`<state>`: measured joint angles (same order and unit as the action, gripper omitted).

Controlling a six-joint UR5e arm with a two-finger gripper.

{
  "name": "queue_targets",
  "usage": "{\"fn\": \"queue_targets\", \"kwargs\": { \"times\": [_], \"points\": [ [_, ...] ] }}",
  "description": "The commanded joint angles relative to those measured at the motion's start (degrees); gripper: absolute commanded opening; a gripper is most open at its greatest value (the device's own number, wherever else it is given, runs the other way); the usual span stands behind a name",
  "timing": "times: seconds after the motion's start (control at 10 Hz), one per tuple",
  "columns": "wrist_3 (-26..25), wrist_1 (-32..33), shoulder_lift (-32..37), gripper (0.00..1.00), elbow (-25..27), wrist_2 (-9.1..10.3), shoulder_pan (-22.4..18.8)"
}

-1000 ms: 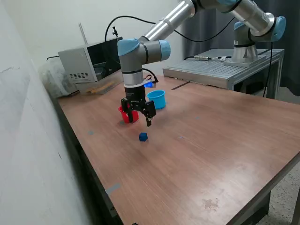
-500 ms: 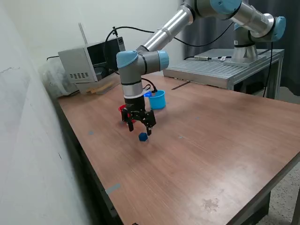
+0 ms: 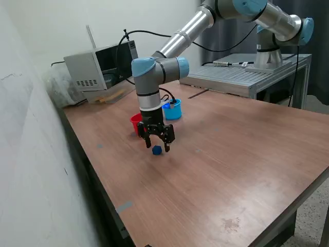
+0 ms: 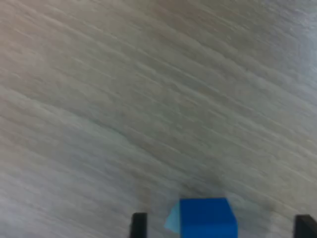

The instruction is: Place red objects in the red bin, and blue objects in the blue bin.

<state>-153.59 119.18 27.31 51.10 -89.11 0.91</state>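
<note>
One dark blue cube [image 3: 157,150] lies on the wooden table; in the wrist view it [image 4: 207,217] sits between the two fingertips [image 4: 139,224]. My gripper [image 3: 157,144] is open and empty, hovering just above the cube. The red cup [image 3: 136,123] stands behind the gripper, partly hidden by the arm. The light blue cup [image 3: 173,109] stands behind it, toward the exterior view's right. No red cubes and no second blue cube show.
A grey box-like device [image 3: 92,67] and clutter sit at the table's back toward the exterior view's left. A metal bench [image 3: 241,77] with the arm's base stands at the back toward the exterior view's right. The table's front edge [image 3: 216,236] is near.
My gripper has come down over the blue cube. The cube and the cups have not moved.
</note>
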Motion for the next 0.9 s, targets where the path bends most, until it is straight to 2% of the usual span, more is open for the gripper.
{"fn": "queue_targets", "kwargs": {
  "times": [0.0,0.5,0.7,0.8],
  "points": [
    [-0.2,0.1,-0.2,0.0,-0.2,-0.18,-0.4],
    [-0.4,0.1,-0.1,0.0,-0.4,-1.06,-0.4],
    [-0.5,0.1,3.5,0.0,0.4,-1.24,-0.4],
    [-0.5,0.0,7.6,0.0,4.8,-1.24,-0.5]
  ]
}}
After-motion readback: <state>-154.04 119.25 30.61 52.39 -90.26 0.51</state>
